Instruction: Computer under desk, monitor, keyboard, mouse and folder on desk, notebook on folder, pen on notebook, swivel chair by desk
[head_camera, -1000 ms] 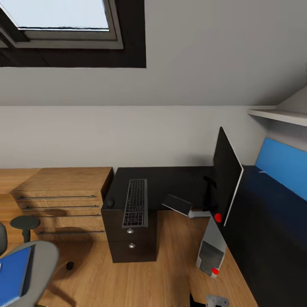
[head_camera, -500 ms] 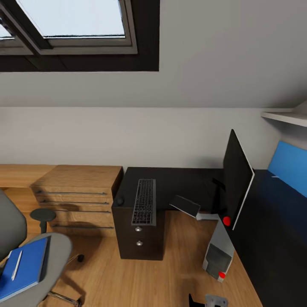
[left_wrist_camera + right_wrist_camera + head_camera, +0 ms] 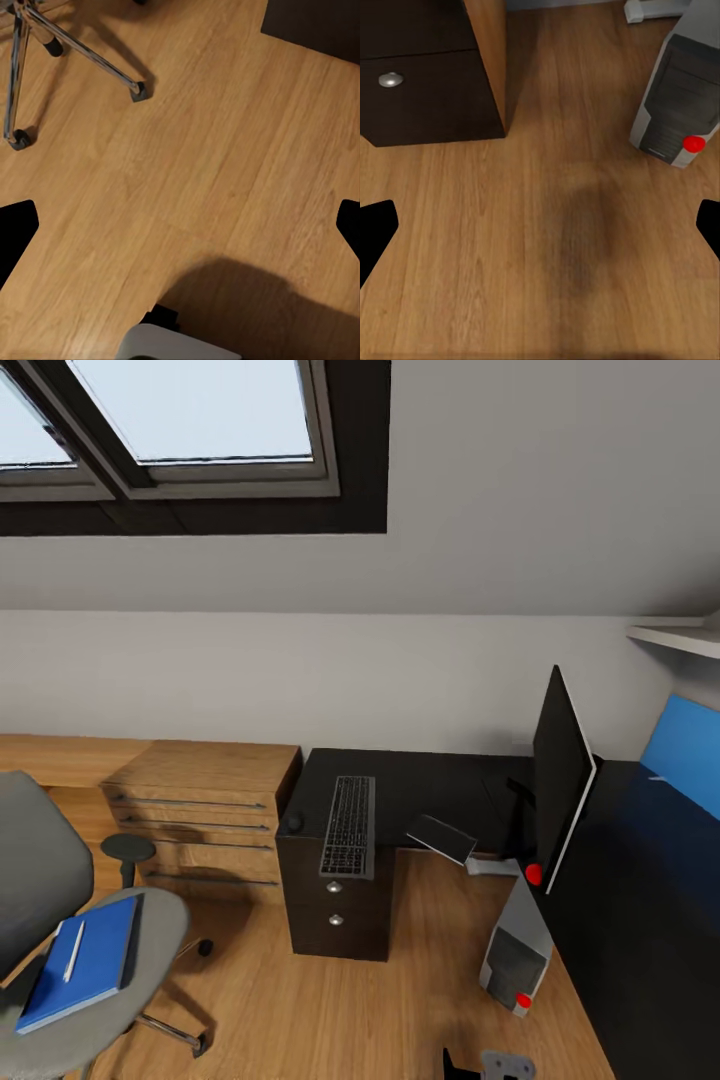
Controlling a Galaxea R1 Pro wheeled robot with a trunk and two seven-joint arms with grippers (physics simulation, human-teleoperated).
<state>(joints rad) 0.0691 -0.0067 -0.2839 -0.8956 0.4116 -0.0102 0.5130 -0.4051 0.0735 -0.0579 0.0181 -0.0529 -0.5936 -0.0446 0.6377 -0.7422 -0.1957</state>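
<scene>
grippers: left gripper and right gripper both hang over bare wood floor, fingers spread wide, nothing between them.
folder: blue folder lies flat on the swivel chair seat, near left. Pen rests on top of it, loose.
risk 1: lift the folder as is and the pen likely rolls off to the floor. Probably safer to take the pen first.
risk 2: chair sits on castors. A side push during the grasp could roll it away or spin the seat.
notebook: thin dark slab overhangs the near edge of the desk, tilted. A knock may drop it.
keyboard: keyboard on the drawer end of the desk, near end at the edge. Mouse just left of it, close to the left edge; little margin for the folder there.
monitor: monitor upright on the right wing; an arm sweep could tip it.
computer: tower on the floor under the right wing, upright. Base could clip it when driving in.
</scene>
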